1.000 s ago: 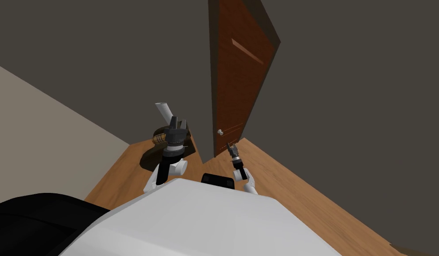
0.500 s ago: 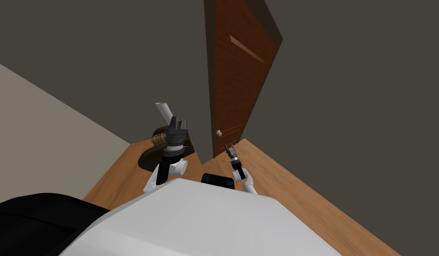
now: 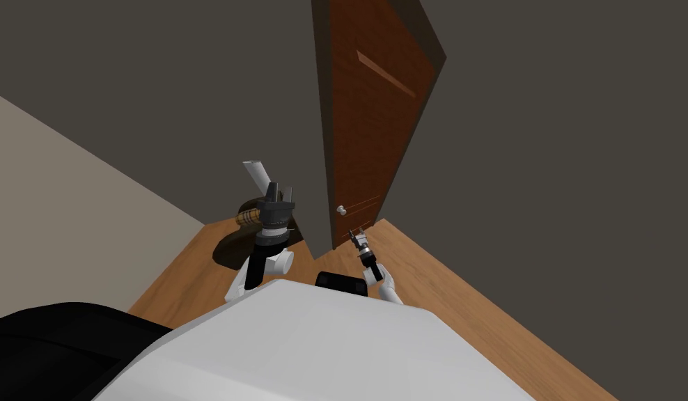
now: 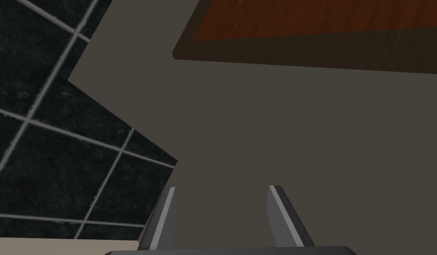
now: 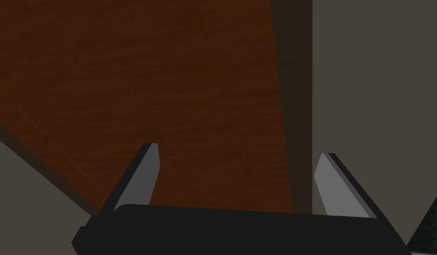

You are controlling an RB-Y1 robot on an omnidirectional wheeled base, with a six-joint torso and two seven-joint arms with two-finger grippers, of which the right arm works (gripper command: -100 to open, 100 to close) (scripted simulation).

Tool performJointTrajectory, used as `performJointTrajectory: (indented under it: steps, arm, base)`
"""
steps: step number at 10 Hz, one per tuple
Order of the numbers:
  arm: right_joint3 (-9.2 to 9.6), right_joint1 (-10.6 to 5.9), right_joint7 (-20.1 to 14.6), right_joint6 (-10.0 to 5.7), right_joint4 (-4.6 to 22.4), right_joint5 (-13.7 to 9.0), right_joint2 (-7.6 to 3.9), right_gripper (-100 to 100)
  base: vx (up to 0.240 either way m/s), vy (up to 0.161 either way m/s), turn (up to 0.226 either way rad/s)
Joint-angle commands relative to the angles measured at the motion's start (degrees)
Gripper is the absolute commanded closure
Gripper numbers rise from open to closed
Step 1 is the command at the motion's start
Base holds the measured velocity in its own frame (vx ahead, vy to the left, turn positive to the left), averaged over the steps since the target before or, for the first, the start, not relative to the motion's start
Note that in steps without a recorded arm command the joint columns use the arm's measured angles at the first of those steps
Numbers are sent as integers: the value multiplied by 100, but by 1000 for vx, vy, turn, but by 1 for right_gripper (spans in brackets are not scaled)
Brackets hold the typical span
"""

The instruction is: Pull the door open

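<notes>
right wrist view shows the right gripper (image 5: 238, 150) with its two fingers (image 5: 144, 177) spread wide and nothing between them. they point at the brown wooden door (image 5: 147, 79). i think they are held apart like this so the door knob (image 3: 341, 209) can fit between them.

in the head view this gripper hangs near the door knob, a bit lower and nearer to me. it does not touch it. the grab is not done yet, so the pull cannot start.

the door knob is small, round and pale, and it sits low on the door, close to its edge. i cannot tell if the door is shut tight or open a crack.

the left gripper (image 3: 281, 188) is out to the other side of the door knob, well apart from it. its fingers are apart too and hold nothing. i think it is parked there to be out of the way.

past the door knob, a dark grey wall (image 3: 558, 174) stands on both sides of the door. below the door knob is a wood floor (image 3: 447, 285). far off to the side of the door knob is a lighter wall (image 3: 57, 209).
</notes>
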Motion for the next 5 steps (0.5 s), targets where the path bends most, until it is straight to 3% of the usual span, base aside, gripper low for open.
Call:
performJointTrajectory:
  steps: [1,5]
  arm:
    - [91,-107,205,-7,213,28,-6,-100]
    - [271,-355,638,-124,792,84,23,-100]
  base:
    - [88,-78,56]
    - [88,-51,42]
